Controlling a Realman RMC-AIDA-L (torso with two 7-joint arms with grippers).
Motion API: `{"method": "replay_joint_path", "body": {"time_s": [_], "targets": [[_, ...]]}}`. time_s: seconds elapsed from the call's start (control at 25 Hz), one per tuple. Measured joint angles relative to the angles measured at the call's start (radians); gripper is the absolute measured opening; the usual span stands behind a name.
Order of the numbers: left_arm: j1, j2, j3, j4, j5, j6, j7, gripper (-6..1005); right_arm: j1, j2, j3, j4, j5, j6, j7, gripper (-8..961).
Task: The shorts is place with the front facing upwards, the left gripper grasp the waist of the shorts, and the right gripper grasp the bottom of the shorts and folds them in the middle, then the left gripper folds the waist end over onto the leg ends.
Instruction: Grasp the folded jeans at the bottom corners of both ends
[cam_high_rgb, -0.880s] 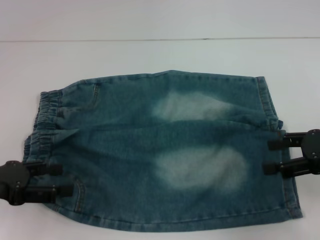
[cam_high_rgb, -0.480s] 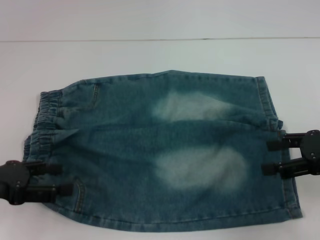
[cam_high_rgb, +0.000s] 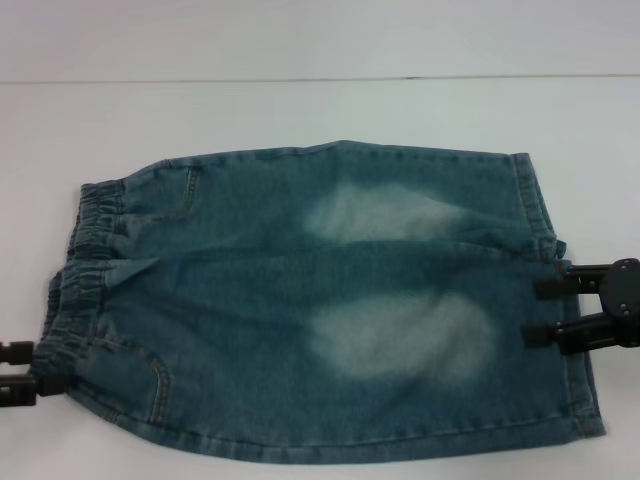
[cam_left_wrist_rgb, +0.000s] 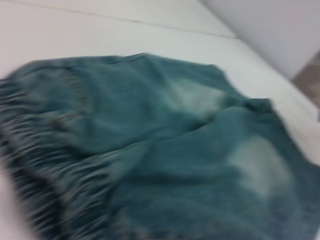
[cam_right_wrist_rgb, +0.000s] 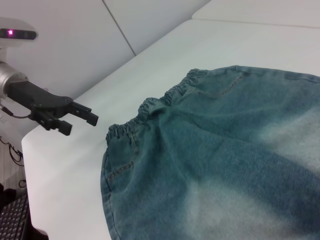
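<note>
The blue denim shorts (cam_high_rgb: 300, 300) lie flat on the white table, with both legs side by side. Their elastic waist (cam_high_rgb: 85, 250) is at the left and the leg ends (cam_high_rgb: 585, 400) at the right. My left gripper (cam_high_rgb: 30, 370) is at the left edge of the head view, open, just off the waist's near corner and holding nothing. The right wrist view shows the left gripper (cam_right_wrist_rgb: 80, 124) open above bare table, apart from the waist (cam_right_wrist_rgb: 150, 107). My right gripper (cam_high_rgb: 537, 313) is open, with its fingers over the leg-end hem. The left wrist view shows the shorts (cam_left_wrist_rgb: 165, 150) on the table.
The white table (cam_high_rgb: 300, 110) extends beyond the shorts toward the back and to both sides. Its corner edge (cam_right_wrist_rgb: 35, 200) lies close behind the left gripper in the right wrist view. A pale wall panel (cam_right_wrist_rgb: 90, 30) stands past the table.
My left gripper has drawn back to the left, off the waist corner it was over before. The shorts and the right gripper have stayed in place.
</note>
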Motion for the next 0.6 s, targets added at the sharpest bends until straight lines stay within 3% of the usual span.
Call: {"method": "replay_joint_path", "body": {"time_s": [0.12, 0.32, 0.6], "targets": [[0.003, 0.0, -0.009, 0.005, 0.021, -0.04, 0.0, 905, 0.003, 0.0, 0.0, 0.011, -0.001, 0.011, -0.004, 936], [-0.009, -0.021, 0.0, -0.001, 0.095, -0.161, -0.007, 906, 0.005, -0.005, -0.003, 0.033, -0.003, 0.023, -0.005, 934], [-0.027, -0.034, 0.001, -0.002, 0.119, -0.171, -0.007, 907, 0.003, -0.004, -0.003, 0.034, -0.004, 0.024, -0.006, 931]]}}
